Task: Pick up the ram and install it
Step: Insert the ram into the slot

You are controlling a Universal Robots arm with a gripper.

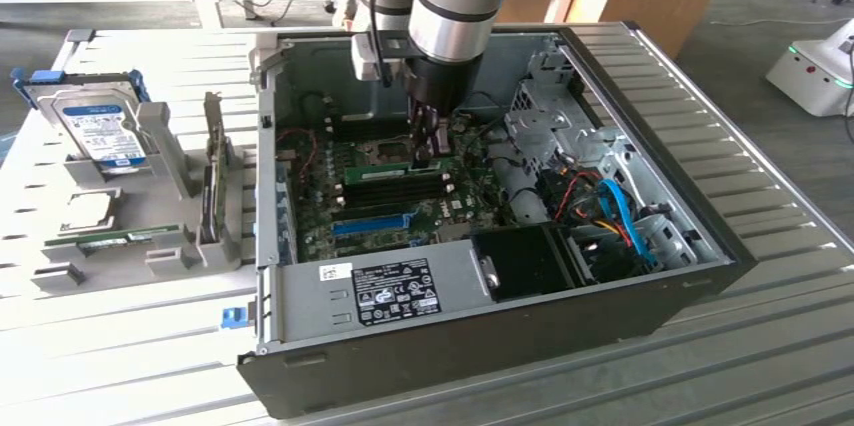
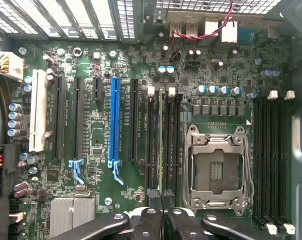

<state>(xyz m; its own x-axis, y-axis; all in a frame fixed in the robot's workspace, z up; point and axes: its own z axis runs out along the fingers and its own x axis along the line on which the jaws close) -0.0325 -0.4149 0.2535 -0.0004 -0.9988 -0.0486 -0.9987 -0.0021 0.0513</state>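
The ram [image 2: 161,140], one thin green stick, stands on edge in one of the four black memory slots [image 2: 172,140] just beside the single empty processor socket [image 2: 218,170]. A second bank of four slots lies on the socket's other side. The gripper [image 2: 161,196] is pinched narrow on the stick's end, one fingertip on each side. One bright-blue slot [image 2: 114,122] sits further along the board. All of this is inside the one open computer case [image 1: 467,346]. Well apart, at the exterior view's left, rests one silver hard drive [image 1: 100,131] (blue label facing the camera).
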